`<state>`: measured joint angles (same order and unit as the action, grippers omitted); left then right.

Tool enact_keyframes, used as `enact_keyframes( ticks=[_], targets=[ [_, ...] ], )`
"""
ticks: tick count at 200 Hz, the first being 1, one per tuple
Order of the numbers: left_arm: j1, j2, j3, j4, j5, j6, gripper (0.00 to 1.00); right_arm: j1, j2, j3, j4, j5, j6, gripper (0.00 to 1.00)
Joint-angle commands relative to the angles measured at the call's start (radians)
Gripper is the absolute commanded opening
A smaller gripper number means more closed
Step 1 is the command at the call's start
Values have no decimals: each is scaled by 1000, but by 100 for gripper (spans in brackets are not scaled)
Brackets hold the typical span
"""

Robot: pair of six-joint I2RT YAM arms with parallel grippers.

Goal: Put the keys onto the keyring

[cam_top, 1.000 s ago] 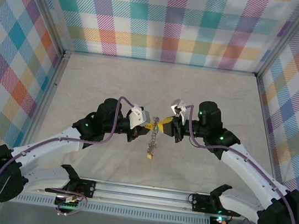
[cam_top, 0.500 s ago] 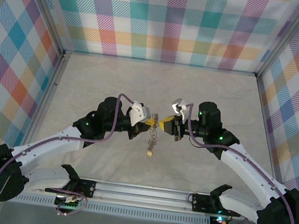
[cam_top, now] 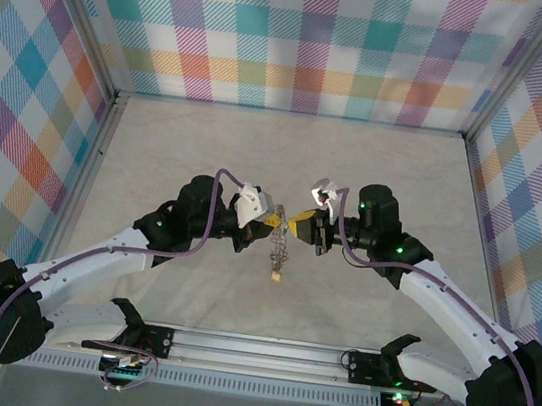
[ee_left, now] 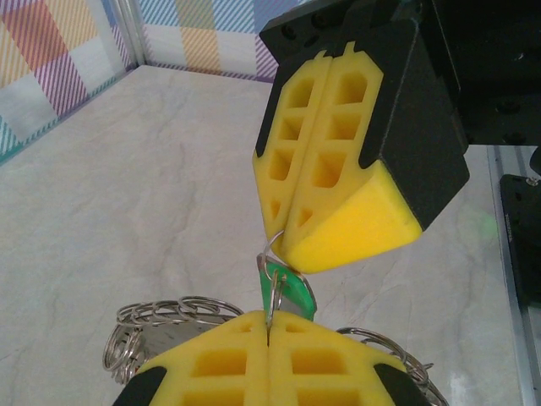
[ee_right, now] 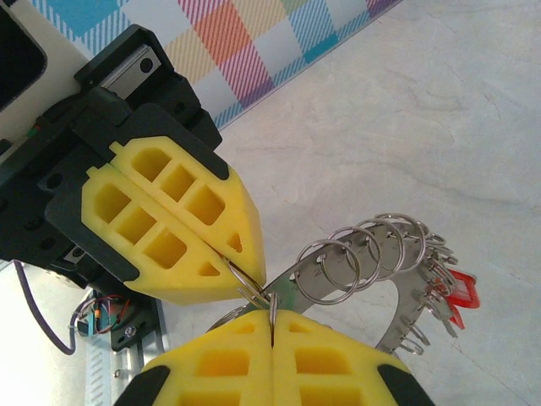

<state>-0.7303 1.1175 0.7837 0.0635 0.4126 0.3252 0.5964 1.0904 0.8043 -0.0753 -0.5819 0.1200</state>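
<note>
We record: walls [cam_top: 314,38], pastel plaid in teal, orange, purple, pink and yellow; table [cam_top: 209,144], pale cream marbling; jaws, yellow in black shells; keyring [ee_right: 396,315], silvery; keys [ee_right: 435,272], silvery, with a red tag [ee_right: 462,293] and a green tag [ee_left: 293,298]; arms [cam_top: 447,314], white and black; cable [cam_top: 214,200], purple.

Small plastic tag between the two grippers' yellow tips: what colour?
Green plastic tag; clearest in left wrist view.

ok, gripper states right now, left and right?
Left gripper: shut, pinching a thin metal ring by the green tag.
Right gripper: shut, pinching a small split ring beside that tag.
</note>
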Motion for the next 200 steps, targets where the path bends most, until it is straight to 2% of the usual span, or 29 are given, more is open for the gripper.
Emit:
enact_keyframes(
  ticks=[1, 25, 46, 89, 200],
  targets=[
    [7, -16, 39, 36, -35, -15, 0, 14, -7, 8, -3, -9, -8, 0],
    [7, -30, 25, 24, -55, -14, 0, 14, -22, -5, -8, 2, -18, 0],
    [6, -43, 13, 16, -67, -15, 0, 13, -33, -15, 2, -36, -34, 0],
    [6, -19, 33, 43, -52, -15, 0, 22, -7, -17, 35, -47, -15, 0],
    [7, -21, 28, 53, -12, -27, 0, 26, 68, 56, 61, 20, 178, 0]
  ],
)
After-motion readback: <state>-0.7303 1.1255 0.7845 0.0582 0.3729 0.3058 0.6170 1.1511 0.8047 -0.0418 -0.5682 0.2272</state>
